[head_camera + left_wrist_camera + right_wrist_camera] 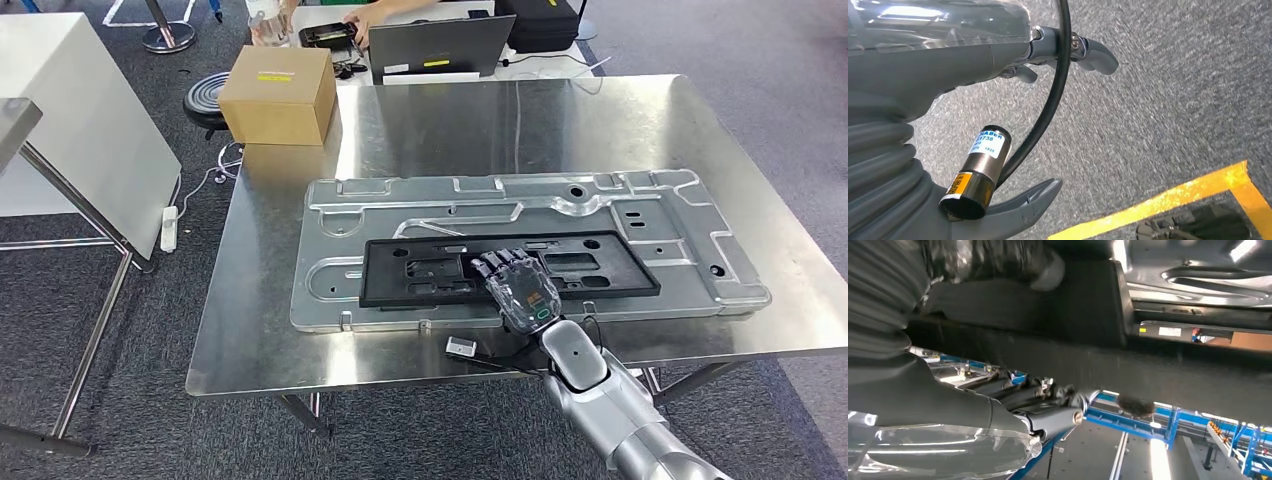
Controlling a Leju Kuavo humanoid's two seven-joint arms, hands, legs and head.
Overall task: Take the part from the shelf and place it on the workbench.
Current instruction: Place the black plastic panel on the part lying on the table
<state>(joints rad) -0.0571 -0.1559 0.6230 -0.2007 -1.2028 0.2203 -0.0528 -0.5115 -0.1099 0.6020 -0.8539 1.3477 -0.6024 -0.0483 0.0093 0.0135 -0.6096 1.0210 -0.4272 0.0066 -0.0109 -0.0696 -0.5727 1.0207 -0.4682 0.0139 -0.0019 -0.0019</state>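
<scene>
Fingers (505, 266) of the right hand (520, 290) seem to be curled down at the middle opening of the black part (420, 270), maybe letting go, since it already lies on the silver tray (330, 300) on the workbench (260, 340), cardboard box (278, 95) beyond.

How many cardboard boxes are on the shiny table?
1. The box sits at the table's far left corner, beyond the metal panel and the black part. Things behind the laptop may be hidden.
</scene>
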